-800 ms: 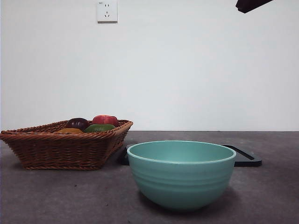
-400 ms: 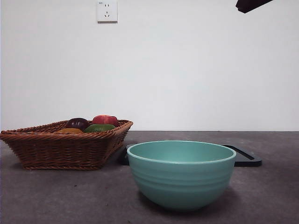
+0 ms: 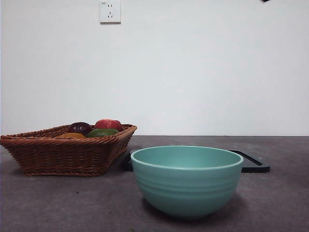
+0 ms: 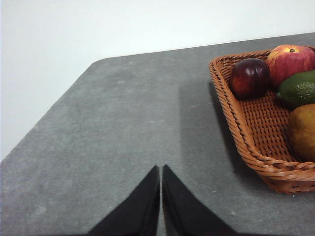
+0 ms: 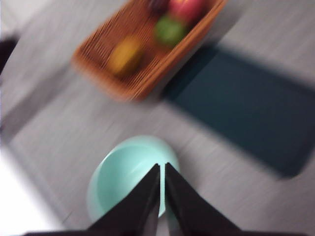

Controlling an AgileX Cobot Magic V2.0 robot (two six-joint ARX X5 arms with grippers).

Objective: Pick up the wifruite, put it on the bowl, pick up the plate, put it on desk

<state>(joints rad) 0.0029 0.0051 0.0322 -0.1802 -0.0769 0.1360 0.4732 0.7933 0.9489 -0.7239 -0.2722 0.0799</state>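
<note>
The wifruite [image 4: 301, 132], orange-brown and matte, lies in a wicker basket [image 4: 246, 147] beside a dark purple fruit, a red fruit and a green one; in the front view only its top [image 3: 72, 136] shows over the basket wall. The mint-teal bowl [image 3: 187, 180] stands empty on the grey desk [image 3: 280, 203]. Behind it lies a flat dark rectangular plate [image 3: 253, 163]. My left gripper [image 4: 161, 169] is shut and empty, over bare desk beside the basket. My right gripper [image 5: 162, 166], shut and empty, hangs high above the bowl [image 5: 123, 177]; its picture is blurred.
The basket [image 3: 63, 154] stands at the front view's left, touching the dark plate's near corner. A wall with a socket [image 3: 110, 11] closes the back. A black arm tip [image 3: 265, 1] barely shows at the top edge.
The black arm tip at the front view's top right has drawn upward, almost out of the picture. Bowl, basket and fruit have stayed put.
</note>
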